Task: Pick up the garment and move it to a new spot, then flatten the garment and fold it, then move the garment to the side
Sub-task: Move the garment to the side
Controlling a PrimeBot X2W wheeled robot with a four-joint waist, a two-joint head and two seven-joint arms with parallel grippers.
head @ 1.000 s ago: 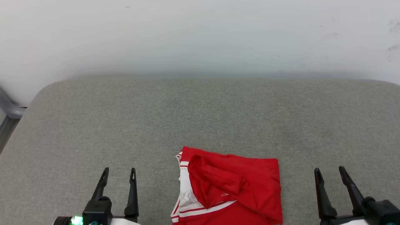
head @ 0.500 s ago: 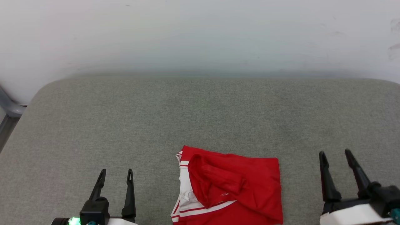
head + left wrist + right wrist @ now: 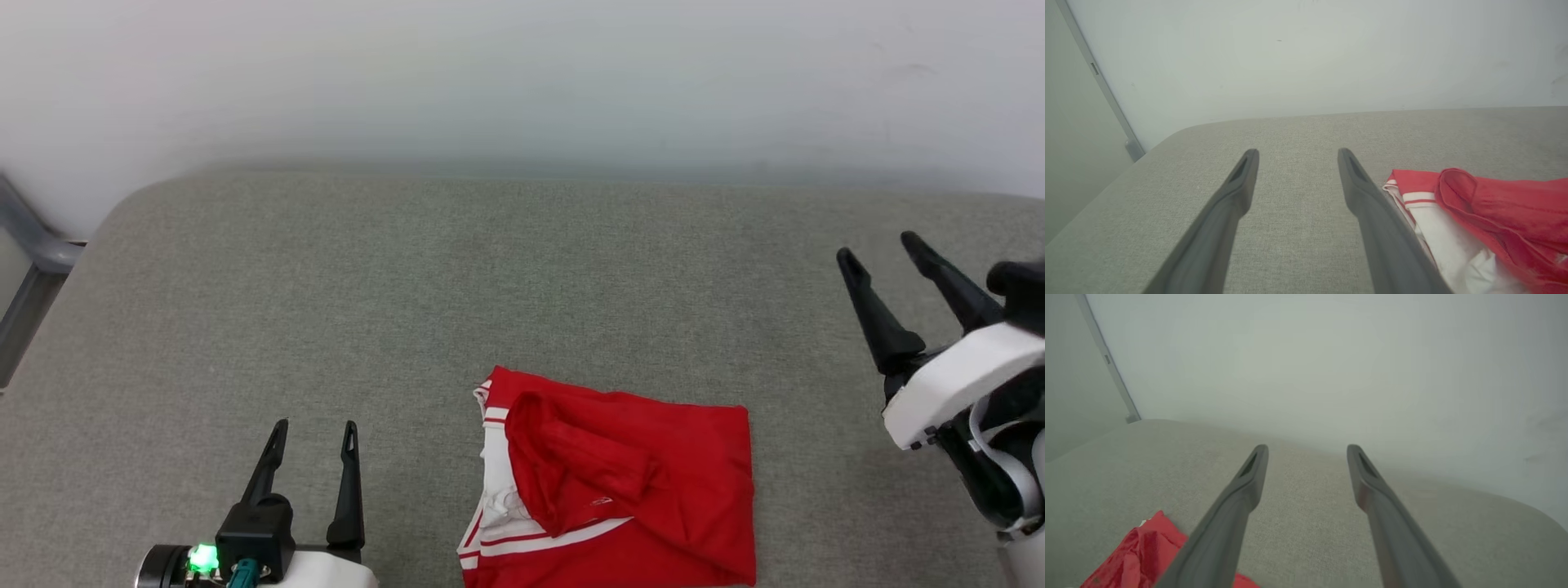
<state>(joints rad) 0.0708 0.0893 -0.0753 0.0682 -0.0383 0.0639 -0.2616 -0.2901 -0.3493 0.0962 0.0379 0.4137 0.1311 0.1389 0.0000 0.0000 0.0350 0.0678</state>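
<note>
The garment point(image 3: 620, 482), red with white sleeve fabric and red-white striped trim, lies folded near the front edge of the grey padded table point(image 3: 522, 278). Its lettering is hidden. In the left wrist view the garment point(image 3: 1490, 216) lies just right of my right-hand finger. In the right wrist view a corner of the garment point(image 3: 1135, 555) shows at lower left. My left gripper point(image 3: 314, 429) rests open, low at the front left, empty. My right gripper point(image 3: 882, 245) is open and empty, raised at the right, well right of the garment.
A white wall point(image 3: 522, 73) backs the table. A grey metal frame point(image 3: 33, 261) stands beyond the table's rounded left corner. Bare grey table surface stretches behind and to both sides of the garment.
My right gripper has risen and moved away from the front edge, staying open. The head camera has shifted slightly. The left gripper and the garment have stayed put.
</note>
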